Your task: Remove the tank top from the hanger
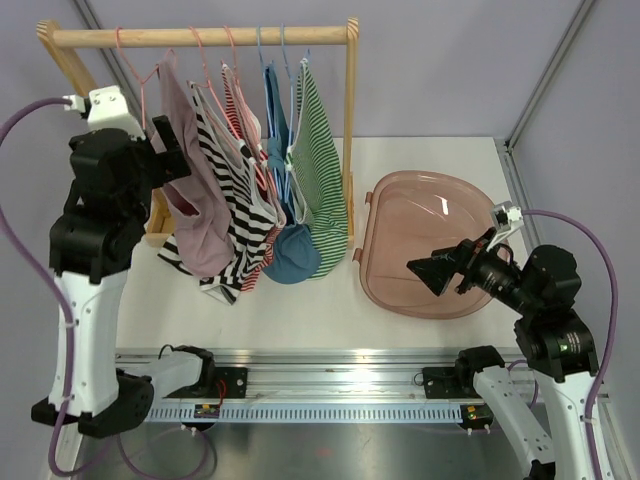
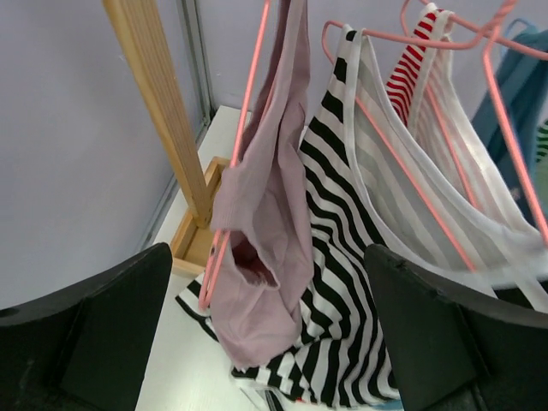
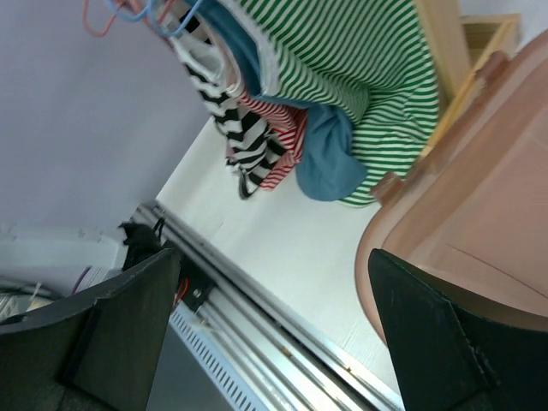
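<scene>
1. The mauve tank top (image 2: 265, 214) hung on a pink wire hanger (image 2: 250, 103). It was the leftmost garment on the rail of the wooden rack (image 1: 200, 37), and its lower part sagged in a bunch toward the counter (image 1: 300, 310).
2. The left end effector (image 1: 168, 150) was raised beside that top at about mid-height, with its fingers spread wide. In the left wrist view the mauve cloth showed in the gap between them. Whether either finger touched the cloth could not be told.
3. Just right of the mauve top hung a black-and-white striped top (image 1: 235, 215). After it came a red-and-white striped one (image 2: 411, 77), a blue one (image 1: 290, 255), and a green-and-white striped one (image 1: 325, 170) nearest the rack's right post.
4. A translucent pink basin (image 1: 400, 200) sat on the counter to the right of the rack.
5. The right end effector (image 1: 430, 270) was over the basin's near part, well apart from the clothes. Its fingers stood wide apart with nothing between them.
</scene>
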Robot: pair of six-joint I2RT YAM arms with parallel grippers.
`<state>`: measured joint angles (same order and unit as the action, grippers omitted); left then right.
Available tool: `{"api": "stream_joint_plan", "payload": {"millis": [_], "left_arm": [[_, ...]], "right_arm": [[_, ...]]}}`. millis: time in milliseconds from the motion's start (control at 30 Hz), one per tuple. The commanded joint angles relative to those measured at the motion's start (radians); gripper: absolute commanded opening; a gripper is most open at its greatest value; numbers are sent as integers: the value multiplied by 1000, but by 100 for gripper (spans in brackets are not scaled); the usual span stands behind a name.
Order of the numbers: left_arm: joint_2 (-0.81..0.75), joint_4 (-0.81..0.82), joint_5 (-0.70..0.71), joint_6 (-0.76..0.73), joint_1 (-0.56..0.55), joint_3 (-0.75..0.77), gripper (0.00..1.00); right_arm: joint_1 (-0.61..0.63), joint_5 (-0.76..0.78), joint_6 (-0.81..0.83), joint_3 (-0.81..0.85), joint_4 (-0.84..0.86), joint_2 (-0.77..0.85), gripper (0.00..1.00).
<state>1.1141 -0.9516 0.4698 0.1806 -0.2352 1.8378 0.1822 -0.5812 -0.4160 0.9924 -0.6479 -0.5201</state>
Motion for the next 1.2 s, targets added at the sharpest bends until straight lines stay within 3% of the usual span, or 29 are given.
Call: {"api": "stream_joint_plan", "payload": {"millis": [0,200,333,367,400,500,833,933,1067,1133,1167], "left_arm": [[56,123,-78,-50,77,41,99],[246,131,-122,-87,174,155,99],[300,165,-255,-79,229,182,95],[325,172,-264,-79,234,193,91],[338,166,-275,-79,264,205,74],[392,130,-293,-60,307,270,53],[499,76,-367,-73,323,351,48],[512,63,-379,-64,324,371,31],[526,53,-372,-66,324,390,25],[530,42,-356,-59,324,403,3],[529,34,-355,-55,323,416,0]], "right_arm": [[3,-175,-18,-3,66,20,100],[2,-224,-43,-34,85,60,100],[3,-240,-61,-72,110,65,100],[3,-241,-67,-77,116,63,100],[3,-252,-70,-83,116,58,100],[3,-262,-72,-89,116,58,99],[3,-247,-72,-100,129,55,99],[3,-230,-61,-95,119,52,99],[3,-230,-61,-94,111,46,100],[3,-229,-60,-92,110,49,99],[3,-226,-61,-92,111,52,99]]}}
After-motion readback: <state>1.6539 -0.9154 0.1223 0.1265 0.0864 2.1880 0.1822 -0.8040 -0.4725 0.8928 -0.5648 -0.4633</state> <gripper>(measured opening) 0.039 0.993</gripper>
